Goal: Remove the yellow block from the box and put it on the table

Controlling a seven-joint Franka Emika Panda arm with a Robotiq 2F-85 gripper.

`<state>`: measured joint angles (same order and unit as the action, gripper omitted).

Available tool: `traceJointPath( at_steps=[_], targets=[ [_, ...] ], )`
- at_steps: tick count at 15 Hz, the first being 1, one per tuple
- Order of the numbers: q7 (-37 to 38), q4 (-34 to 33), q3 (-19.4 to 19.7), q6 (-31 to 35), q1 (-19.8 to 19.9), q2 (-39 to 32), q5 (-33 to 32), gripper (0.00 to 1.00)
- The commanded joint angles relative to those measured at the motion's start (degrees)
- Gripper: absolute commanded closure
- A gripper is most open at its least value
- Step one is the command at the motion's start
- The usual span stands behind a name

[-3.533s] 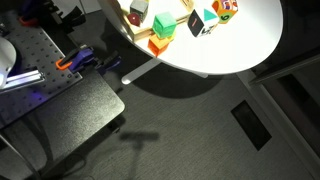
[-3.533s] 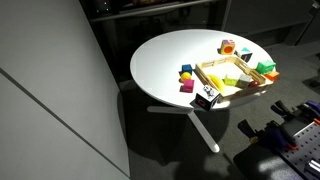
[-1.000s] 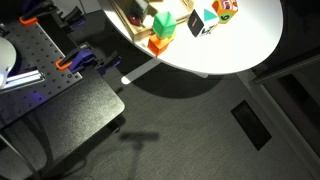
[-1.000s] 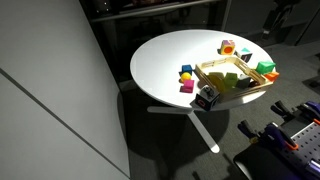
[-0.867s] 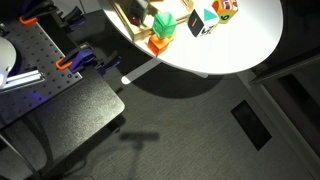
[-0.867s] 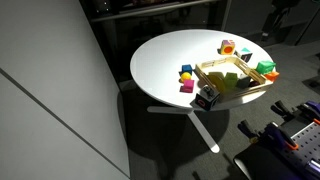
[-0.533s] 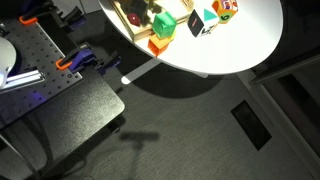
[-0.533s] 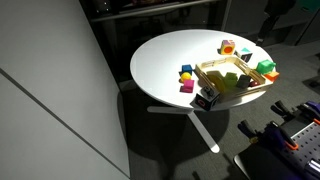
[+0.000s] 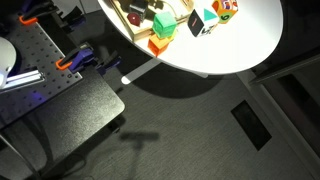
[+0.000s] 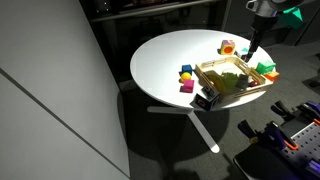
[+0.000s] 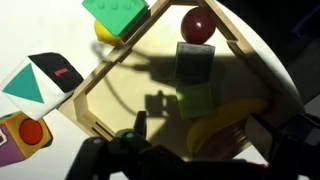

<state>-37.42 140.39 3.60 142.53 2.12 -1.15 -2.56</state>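
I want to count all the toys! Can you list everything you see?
table: one, white, round, under everything.
box: one, light wood, on the table.
yellow block: one, pale yellow-green, inside the box.
grey block: one, grey, inside the box, next to the yellow block.
ball: one, dark red, in a box corner.
banana shape: one, yellow, inside the box.
green brick: one, green, outside the box.
loose blocks: several, mixed colours, around the box.
gripper: one, dark, open above the box.

box [image 11: 125, 95]: pale wood, matt, smooth. table [image 10: 165, 55] top: white, smooth, slight sheen. green studded brick [image 11: 115, 12]: plastic, glossy.
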Motion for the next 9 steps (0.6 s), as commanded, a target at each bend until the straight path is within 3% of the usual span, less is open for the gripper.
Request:
traceJointPath(
  at_steps=[1, 9],
  targets=[
    [-6.58, -1.43, -1.41, 2.56, 0.21, -4.10, 3.41, 0.00],
    [-9.72, -0.97, -4.35, 9.09, 1.23, -10.57, 2.71, 0.00]
  ],
)
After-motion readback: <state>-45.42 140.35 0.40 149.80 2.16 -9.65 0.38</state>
